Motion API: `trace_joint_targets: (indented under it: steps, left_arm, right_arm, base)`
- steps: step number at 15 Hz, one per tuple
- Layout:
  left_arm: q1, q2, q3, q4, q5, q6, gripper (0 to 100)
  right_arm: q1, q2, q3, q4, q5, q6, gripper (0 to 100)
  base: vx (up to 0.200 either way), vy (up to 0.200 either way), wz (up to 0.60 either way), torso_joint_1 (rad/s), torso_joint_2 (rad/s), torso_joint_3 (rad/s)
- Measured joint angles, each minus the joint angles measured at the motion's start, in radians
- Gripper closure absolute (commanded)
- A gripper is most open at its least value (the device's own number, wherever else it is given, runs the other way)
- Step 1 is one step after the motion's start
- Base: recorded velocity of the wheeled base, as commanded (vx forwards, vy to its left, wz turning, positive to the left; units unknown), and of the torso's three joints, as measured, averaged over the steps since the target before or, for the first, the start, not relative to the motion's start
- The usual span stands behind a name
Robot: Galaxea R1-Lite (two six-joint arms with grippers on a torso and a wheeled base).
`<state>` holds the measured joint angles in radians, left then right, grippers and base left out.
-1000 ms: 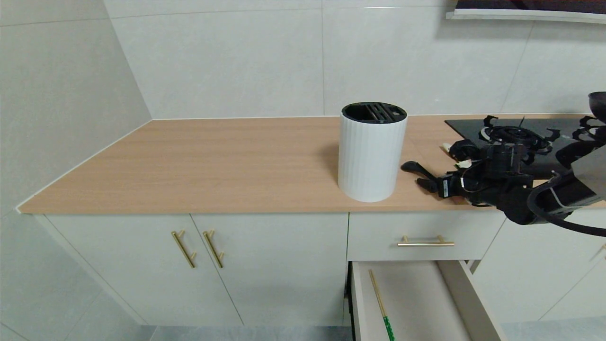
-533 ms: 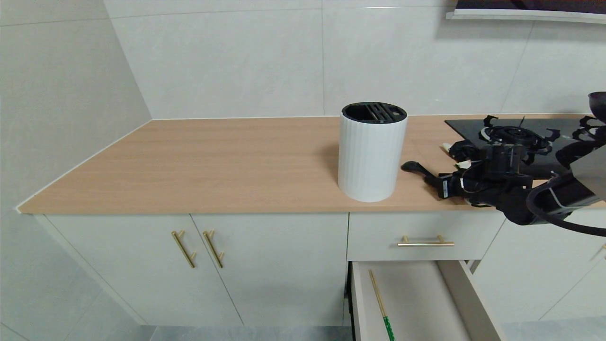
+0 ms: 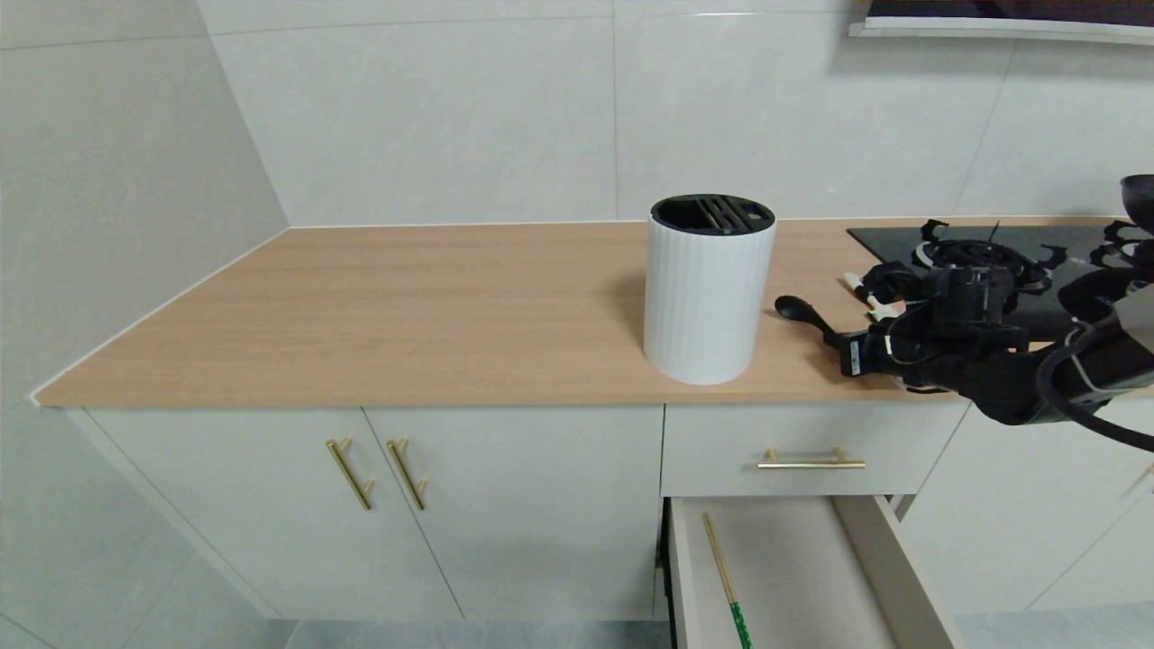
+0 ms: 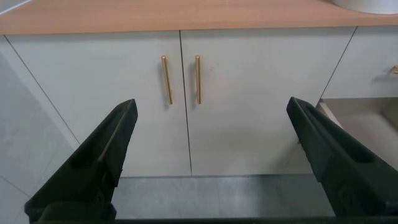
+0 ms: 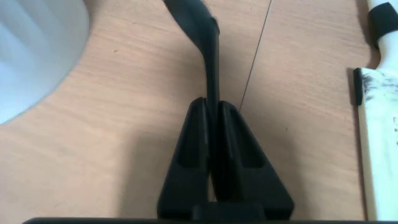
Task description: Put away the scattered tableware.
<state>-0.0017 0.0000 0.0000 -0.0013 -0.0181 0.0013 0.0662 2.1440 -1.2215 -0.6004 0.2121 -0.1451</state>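
The right tool (image 5: 211, 109) pinches the black plastic spoon (image 3: 795, 309) by its handle, bowl leading, likely for slotting into the white ribbed cylindrical holder (image 3: 708, 306) just left.

Holder (image 3: 709, 302) on the desk (image 3: 406, 306); spoon (image 3: 798, 311) just right of it, stove (image 3: 978, 252) farther right behind; chopstick (image 3: 721, 568) in the drawer (image 3: 865, 559) below.

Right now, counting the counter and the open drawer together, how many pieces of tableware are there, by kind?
Black spoon: 1, held in the right gripper
White utensil with a black band: 1, as far as shows, on the counter
Chopstick: 1, in the open drawer
Total: 3
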Motion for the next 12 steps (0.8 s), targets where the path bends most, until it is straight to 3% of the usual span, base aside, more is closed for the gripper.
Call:
trace_joint_targets:
  steps: [6, 10, 12]
  left_arm:
    - [0.000, 0.000, 0.000, 0.000, 0.000, 0.000, 0]
    - [0.000, 0.000, 0.000, 0.000, 0.000, 0.000, 0]
    - [0.000, 0.000, 0.000, 0.000, 0.000, 0.000, 0]
  right_arm:
    - [0.039, -0.226, 0.011, 0.348, -0.063, 0.125, 100]
    - [0.061, -0.443, 0.050, 0.673, -0.073, 0.230, 100]
    - [0.096, -0.546, 0.122, 0.723, -0.086, 0.260, 100]
  base:
    - [0.000, 0.000, 0.00, 0.000, 0.00, 0.000]
    - [0.000, 0.000, 0.00, 0.000, 0.00, 0.000]
    - [0.000, 0.000, 0.00, 0.000, 0.00, 0.000]
